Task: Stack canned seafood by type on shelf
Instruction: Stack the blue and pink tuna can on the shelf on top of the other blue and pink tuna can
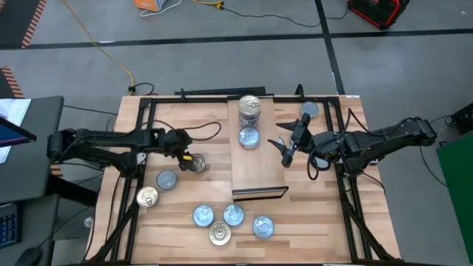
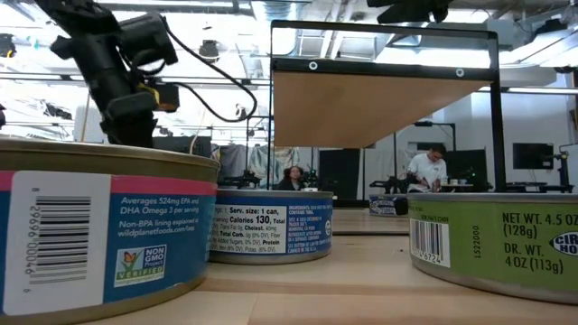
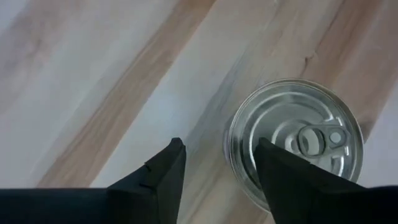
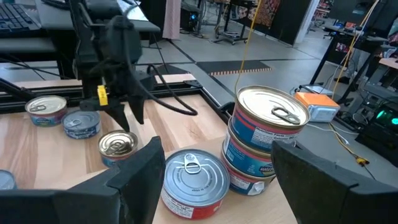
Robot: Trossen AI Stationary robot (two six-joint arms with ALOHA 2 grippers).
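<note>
Left pincer [image 3: 217,177] hovering apart beside a silver-topped tin [image 3: 295,140].
I'm lining up to straddle it for the shelf [image 1: 259,159].

The striped wood tabletop [image 1: 325,214] carries the shelf [image 1: 259,166], a plain light board lying at its centre from the far edge toward the middle. On the shelf's far end stands a stack of tins [image 1: 250,109] with a single tin [image 1: 249,137] just nearer. Directly on the tabletop lie three tins at left [image 1: 166,179] and four in a near cluster [image 1: 220,234]. One tin [image 1: 310,110] sits far right.
</note>
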